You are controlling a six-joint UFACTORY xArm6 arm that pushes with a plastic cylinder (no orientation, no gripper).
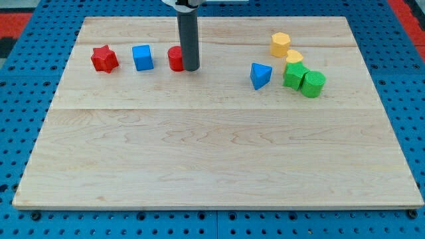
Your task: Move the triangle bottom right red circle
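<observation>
Blue triangle (260, 76) waits well to the view's right of my tip (190, 68).
Bare rod, grasping nothing, tip touching red circle (175, 58). Triangle looks light, rigid, likely to spin; push its right face squarely.

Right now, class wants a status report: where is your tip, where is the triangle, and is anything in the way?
My tip against red circle, its right side. Blue triangle off to the view's right, untouched. Bare board between them, nothing blocking.
</observation>
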